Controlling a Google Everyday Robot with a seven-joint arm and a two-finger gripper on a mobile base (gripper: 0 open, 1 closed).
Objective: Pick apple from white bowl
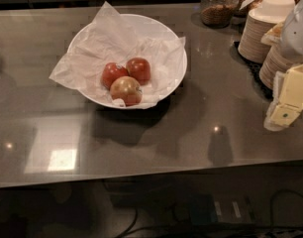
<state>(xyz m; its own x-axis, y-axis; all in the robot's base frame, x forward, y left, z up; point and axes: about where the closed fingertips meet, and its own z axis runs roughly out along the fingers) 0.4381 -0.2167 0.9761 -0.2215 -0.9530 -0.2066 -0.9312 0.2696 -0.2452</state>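
The white bowl (164,33), lined with crumpled white paper, stands on the grey counter left of centre. Three apples lie together in its front half. Two are deep red, one on the left (113,74) and one on the right (139,69). No yellow-green patch shows on either from here. A paler yellow-orange apple (126,90) lies in front of them. My gripper (286,102), cream-coloured under a white arm, hangs at the far right edge, well to the right of the bowl and above the counter. It holds nothing that I can see.
Stacks of beige disposable bowls (263,31) stand on a black mat (250,66) at the back right, just behind my gripper. A glass jar (218,6) with brown contents is at the back. The counter's front edge (151,178) runs across below; cables lie on the floor.
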